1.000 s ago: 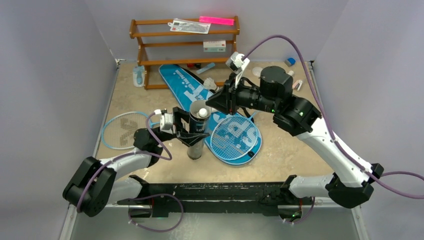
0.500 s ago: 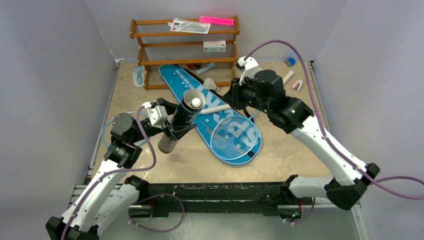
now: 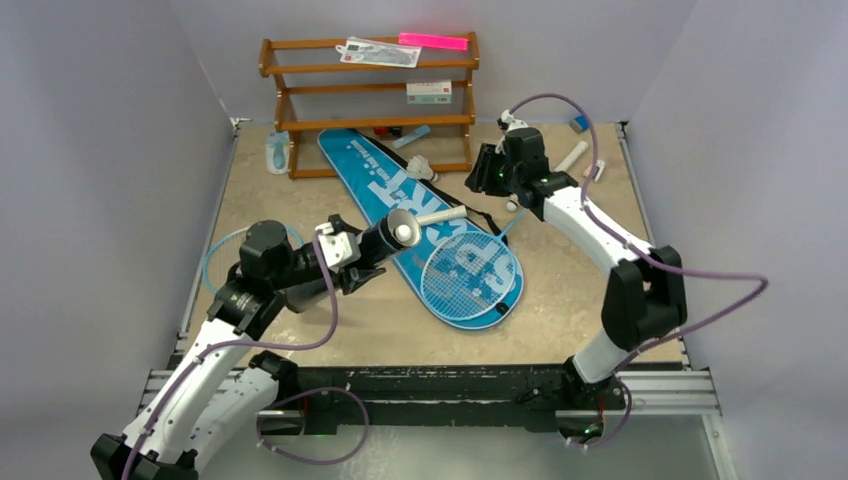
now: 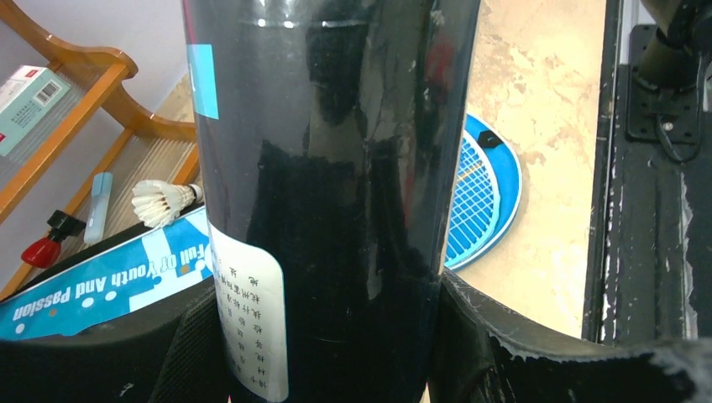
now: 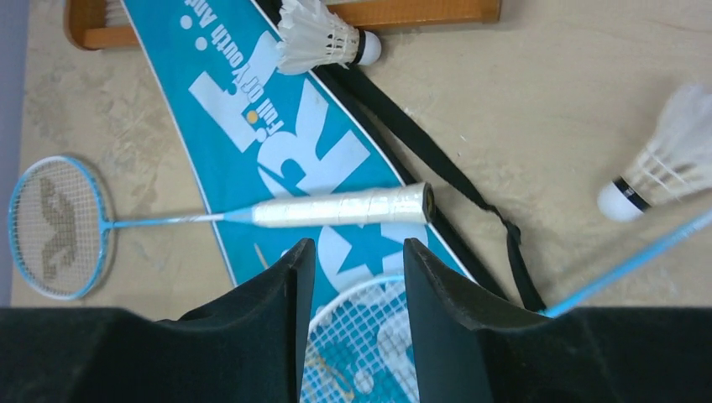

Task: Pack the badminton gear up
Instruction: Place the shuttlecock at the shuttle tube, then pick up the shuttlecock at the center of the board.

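1. Near the left front, the left gripper (image 3: 352,262) is clenched around the black tube (image 4: 336,151), which is tilted above the table (image 3: 560,300), its open mouth toward the blue bag (image 5: 252,109).
2. One racket (image 3: 465,275) lies with its head on the bag's near end; the other racket's white handle (image 5: 344,206) crosses the bag.
3. Farther back, the right gripper (image 5: 357,252) hangs released and empty above that handle.
4. One shuttlecock (image 5: 323,38) lies at the bag's far edge near the wooden rack (image 3: 370,90); another shuttlecock (image 5: 663,168) lies on the table.
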`<state>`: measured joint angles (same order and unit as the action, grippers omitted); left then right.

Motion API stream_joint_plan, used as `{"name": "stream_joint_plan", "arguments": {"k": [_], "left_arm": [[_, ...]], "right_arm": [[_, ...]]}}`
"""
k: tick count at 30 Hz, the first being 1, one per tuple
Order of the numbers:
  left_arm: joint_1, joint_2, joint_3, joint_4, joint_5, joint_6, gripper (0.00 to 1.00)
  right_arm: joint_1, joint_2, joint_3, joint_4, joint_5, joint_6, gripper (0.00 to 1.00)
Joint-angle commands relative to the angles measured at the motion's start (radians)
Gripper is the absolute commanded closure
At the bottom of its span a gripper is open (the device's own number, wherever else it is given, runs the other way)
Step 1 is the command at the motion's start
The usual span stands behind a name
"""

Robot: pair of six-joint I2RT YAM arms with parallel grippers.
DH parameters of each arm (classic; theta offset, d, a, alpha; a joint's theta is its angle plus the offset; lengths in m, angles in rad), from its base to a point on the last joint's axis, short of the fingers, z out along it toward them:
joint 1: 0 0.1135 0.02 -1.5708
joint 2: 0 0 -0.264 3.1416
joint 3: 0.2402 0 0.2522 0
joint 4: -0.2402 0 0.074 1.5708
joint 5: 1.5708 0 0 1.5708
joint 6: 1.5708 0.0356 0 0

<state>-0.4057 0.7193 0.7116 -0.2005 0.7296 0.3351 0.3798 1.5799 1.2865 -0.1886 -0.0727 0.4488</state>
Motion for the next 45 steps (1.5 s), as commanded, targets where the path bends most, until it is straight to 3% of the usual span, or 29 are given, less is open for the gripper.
{"name": "stream_joint_plan", "arguments": {"k": [1,4,6,8,12,16,23,30,34,37,45], "left_arm": [[0.007,-0.041,-0.045,0.059,0.038,0.082,0.70],[0.008,-0.049,-0.063,0.057,0.048,0.115,0.70],[0.007,-0.058,-0.075,0.057,0.044,0.126,0.70],[0.007,-0.069,-0.088,0.064,0.041,0.128,0.70],[0.007,-0.088,-0.100,0.074,0.054,0.115,0.70],[0.007,-0.090,-0.099,0.084,0.058,0.115,0.70],[0.007,-0.082,-0.092,0.086,0.081,0.114,0.70],[0.007,-0.080,-0.092,0.086,0.096,0.117,0.70],[0.007,-0.079,-0.090,0.083,0.105,0.118,0.70],[0.008,-0.080,-0.090,0.081,0.101,0.120,0.70],[0.008,-0.081,-0.092,0.076,0.108,0.121,0.70]], "right_arm": [[0.001,0.129,0.056,0.167,-0.037,0.020,0.53],[-0.007,0.246,0.116,0.195,-0.061,0.095,0.47],[-0.007,0.303,0.131,0.280,-0.063,0.121,0.30],[-0.002,0.367,0.179,0.315,-0.051,0.116,0.21],[0.028,0.508,0.357,0.213,0.034,0.070,0.14],[0.064,0.583,0.467,0.154,0.116,0.060,0.13],[0.114,0.618,0.506,0.185,0.216,0.030,0.16],[0.144,0.757,0.727,0.008,0.420,0.052,0.26],[0.148,0.800,0.780,-0.027,0.455,0.060,0.33],[0.149,0.810,0.789,-0.025,0.456,0.062,0.43],[0.162,0.754,0.731,-0.002,0.468,0.047,0.57]]}}
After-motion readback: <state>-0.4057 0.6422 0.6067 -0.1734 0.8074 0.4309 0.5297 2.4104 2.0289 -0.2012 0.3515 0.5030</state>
